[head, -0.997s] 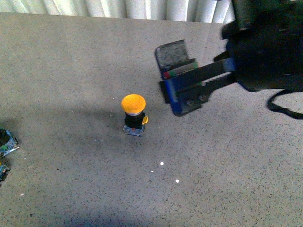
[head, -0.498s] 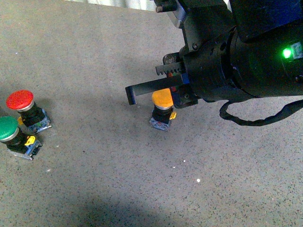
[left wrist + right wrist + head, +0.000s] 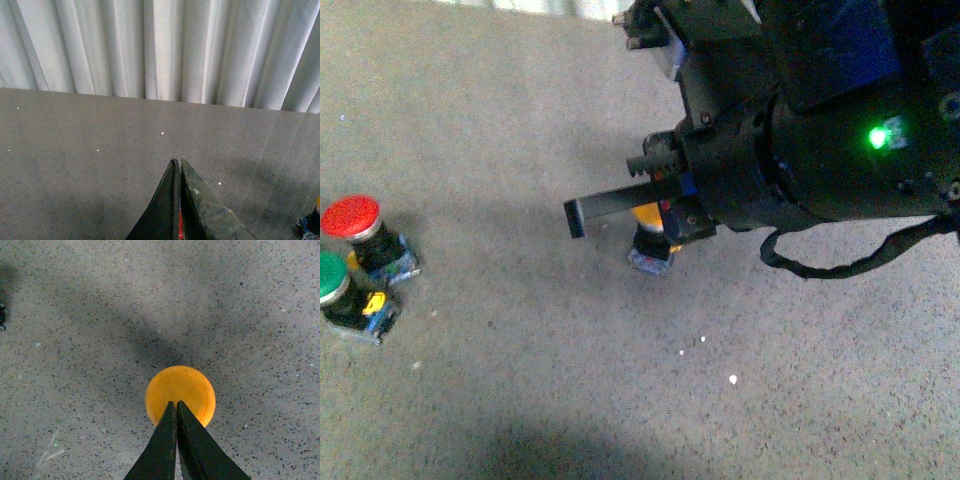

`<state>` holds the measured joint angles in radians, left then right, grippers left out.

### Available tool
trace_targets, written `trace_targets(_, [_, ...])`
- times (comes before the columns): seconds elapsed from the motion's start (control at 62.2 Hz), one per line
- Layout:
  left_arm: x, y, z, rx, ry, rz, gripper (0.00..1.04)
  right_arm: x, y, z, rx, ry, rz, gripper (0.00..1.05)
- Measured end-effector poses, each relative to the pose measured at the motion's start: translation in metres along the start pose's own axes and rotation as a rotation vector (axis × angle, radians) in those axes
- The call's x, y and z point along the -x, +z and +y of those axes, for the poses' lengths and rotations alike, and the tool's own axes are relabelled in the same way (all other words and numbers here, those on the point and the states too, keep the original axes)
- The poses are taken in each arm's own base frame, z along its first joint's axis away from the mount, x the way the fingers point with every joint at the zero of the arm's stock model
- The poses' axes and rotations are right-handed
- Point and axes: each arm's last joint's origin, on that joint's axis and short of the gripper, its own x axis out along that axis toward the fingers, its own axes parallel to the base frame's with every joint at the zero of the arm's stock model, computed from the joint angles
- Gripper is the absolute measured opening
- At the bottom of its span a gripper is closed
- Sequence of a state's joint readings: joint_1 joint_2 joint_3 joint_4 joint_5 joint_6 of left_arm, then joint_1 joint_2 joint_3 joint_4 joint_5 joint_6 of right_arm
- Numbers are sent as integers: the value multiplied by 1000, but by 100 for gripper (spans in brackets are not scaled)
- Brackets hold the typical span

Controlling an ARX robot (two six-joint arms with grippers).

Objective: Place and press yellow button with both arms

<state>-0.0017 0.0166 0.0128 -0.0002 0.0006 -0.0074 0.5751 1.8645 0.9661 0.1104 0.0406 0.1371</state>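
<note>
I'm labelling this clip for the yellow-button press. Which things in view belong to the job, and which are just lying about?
Belong to the job: yellow button; right claw, shut, over its cap; left claw, shut.
Lying about: red button; green button; curtain.

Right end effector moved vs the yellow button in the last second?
Yes. In the front view the right end effector was just above the cap of the yellow button a second ago; now its shut fingers cross over the cap.
</note>
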Motion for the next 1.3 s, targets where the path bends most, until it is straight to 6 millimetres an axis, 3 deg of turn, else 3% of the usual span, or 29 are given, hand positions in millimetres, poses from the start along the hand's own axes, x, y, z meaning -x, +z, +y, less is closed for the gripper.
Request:
trace_targets(0.74, [0,0,0,0,0,0,1,-13,2,-6,-97,11,13,1])
trace_targets(0.932, [0,0,0,0,0,0,1,-1,7,-9,-158,55,-17,1])
trace_targets(1.158, [0,0,0,0,0,0,1,30,27,-19,-232,84,-126,1])
trace_targets(1.302, [0,0,0,0,0,0,1,41,20,-38,-252,-7,-156,1])
